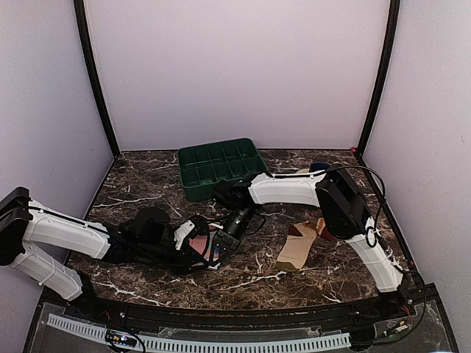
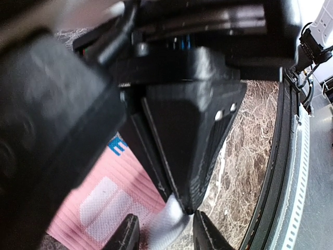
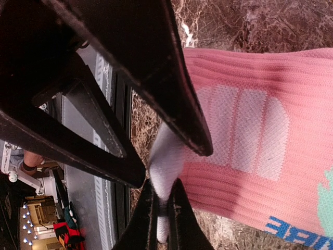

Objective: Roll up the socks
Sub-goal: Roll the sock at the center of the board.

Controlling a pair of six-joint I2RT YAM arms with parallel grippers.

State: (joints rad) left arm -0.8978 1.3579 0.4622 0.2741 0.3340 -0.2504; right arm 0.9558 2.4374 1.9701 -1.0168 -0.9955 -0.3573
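The pink sock (image 1: 199, 243) lies flat on the marble table at front centre, with white patches and blue letters (image 3: 250, 130). Its white end is bunched up. My right gripper (image 3: 164, 183) is shut on that white end, reaching in from the right (image 1: 224, 239). My left gripper (image 2: 165, 223) comes from the left (image 1: 210, 248) with its fingers apart, straddling the same white end; the right gripper's tip sits between them. The tan sock (image 1: 298, 250), with dark maroon patches, lies flat to the right, apart from both grippers.
A dark green compartment tray (image 1: 221, 168) stands at the back centre. A small blue object (image 1: 318, 167) sits behind the right arm. The table's black front rail (image 2: 291, 156) runs close beside the grippers. Pale walls enclose three sides.
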